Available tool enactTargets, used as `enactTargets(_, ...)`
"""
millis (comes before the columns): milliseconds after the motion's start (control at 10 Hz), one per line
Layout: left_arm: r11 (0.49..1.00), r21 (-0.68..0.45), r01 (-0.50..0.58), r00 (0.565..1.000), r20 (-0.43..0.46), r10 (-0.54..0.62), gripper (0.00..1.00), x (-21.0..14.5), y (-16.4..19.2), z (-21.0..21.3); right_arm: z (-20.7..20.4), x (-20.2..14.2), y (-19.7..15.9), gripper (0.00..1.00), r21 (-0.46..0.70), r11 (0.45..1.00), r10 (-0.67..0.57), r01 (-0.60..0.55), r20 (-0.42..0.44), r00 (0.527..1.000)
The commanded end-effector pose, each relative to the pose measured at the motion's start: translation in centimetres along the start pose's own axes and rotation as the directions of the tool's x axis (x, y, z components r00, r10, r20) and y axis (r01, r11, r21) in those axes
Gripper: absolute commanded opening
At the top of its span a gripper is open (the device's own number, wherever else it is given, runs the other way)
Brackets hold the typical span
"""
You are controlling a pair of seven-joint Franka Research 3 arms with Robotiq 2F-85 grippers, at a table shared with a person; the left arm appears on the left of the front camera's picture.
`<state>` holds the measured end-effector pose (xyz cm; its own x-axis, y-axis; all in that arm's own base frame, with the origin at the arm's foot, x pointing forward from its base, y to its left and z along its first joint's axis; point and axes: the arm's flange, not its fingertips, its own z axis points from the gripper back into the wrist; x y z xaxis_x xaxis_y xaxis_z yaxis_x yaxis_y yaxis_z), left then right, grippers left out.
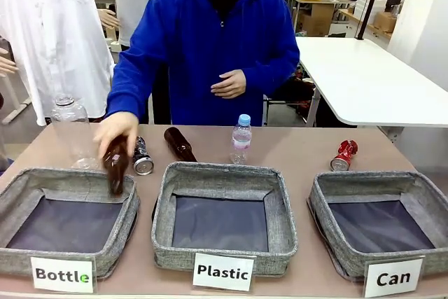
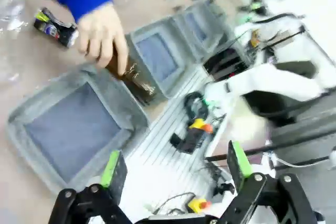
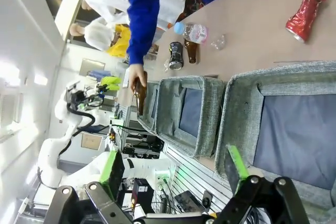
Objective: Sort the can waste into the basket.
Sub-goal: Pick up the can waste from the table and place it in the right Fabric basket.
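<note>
The crushed red and silver can (image 1: 344,155) lies on the table just behind the grey basket labelled "Can" (image 1: 364,181) at the right. The black can (image 1: 142,157) lies at the left, behind the gap between the "Bottle" and "Plastic" baskets. In the right wrist view my right gripper (image 3: 174,165) is open and empty, above the near rim of the Can basket (image 3: 239,108), with the red can (image 3: 306,11) beyond it. My left gripper (image 2: 176,163) is open and empty, off the table's near edge, far from the black can (image 2: 55,27).
A person's hand (image 1: 115,131) holds a brown bottle (image 1: 116,169) over the back rim of the "Bottle" basket (image 1: 28,180). A second brown bottle (image 1: 241,138) and a small clear bottle are behind the "Plastic" basket (image 1: 224,171), and a large clear bottle is behind the "Bottle" basket.
</note>
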<state>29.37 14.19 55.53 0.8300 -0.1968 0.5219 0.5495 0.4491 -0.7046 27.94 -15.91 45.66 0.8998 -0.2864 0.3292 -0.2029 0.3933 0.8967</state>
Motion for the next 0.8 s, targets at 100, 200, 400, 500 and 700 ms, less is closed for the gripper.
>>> enactTargets(100,0.984,-0.171,-0.05,0.972,0.219,0.088,1.0,-6.7,5.0,8.7,0.1,0.4,0.2,1.0,0.02,0.999,0.027,-0.028,0.016,1.0)
enactTargets(200,0.975,-0.219,-0.049,0.962,0.251,0.105,1.0,-8.7,6.5,9.5,0.1,0.4,0.2,1.0,0.02,0.999,0.027,-0.028,0.016,1.0)
enactTargets(400,0.964,-0.262,-0.043,0.956,0.27,0.116,1.0,-10.8,8.1,9.4,0.1,0.4,0.2,1.0,0.02,0.999,0.027,-0.028,0.016,1.0)
enactTargets(500,0.964,-0.264,-0.038,0.957,0.267,0.111,1.0,-10.8,8.2,9.4,0.1,0.4,0.2,1.0,0.02,0.999,0.027,-0.028,0.016,1.0)
enactTargets(700,0.972,-0.233,-0.043,0.968,0.229,0.098,1.0,-9.5,7.3,8.5,0.1,0.4,0.2,1.0,0.02,0.999,0.027,-0.028,0.016,1.0)
